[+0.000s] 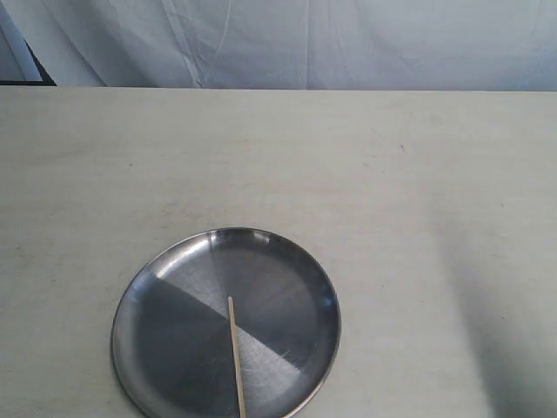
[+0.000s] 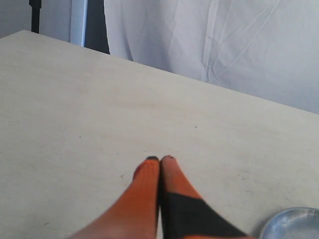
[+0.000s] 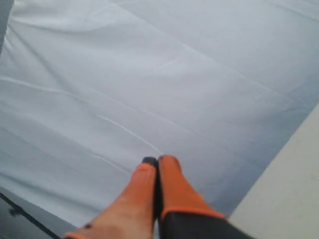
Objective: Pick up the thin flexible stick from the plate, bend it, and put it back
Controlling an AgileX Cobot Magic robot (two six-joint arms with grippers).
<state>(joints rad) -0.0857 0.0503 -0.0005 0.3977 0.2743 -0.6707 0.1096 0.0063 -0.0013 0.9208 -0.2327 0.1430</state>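
Centrally, near the lower edge of the exterior view, the plate [image 1: 170, 335] rests flat on a pale table [image 1: 392, 174]. The thin flexible stick [image 1: 236, 357] lies straight on the plate's surface, running from about the plate's middle toward its near rim, where the picture's edge cuts both off (so the stick's near end cannot be seen). A white cloth backdrop [image 1: 305, 43] hangs behind the table, and a soft grey shadow [image 1: 500, 305] crosses the tabletop on the right.

In the left wrist view, the left gripper [image 2: 160, 159] has its orange fingers pressed together with nothing between them. It sits above bare table, with a sliver of the plate's rim [image 2: 294, 224] showing well apart from the fingertips.

In the right wrist view, the right gripper [image 3: 155, 160] is likewise closed on nothing. It is seen against the white cloth, with a corner of the table alongside.
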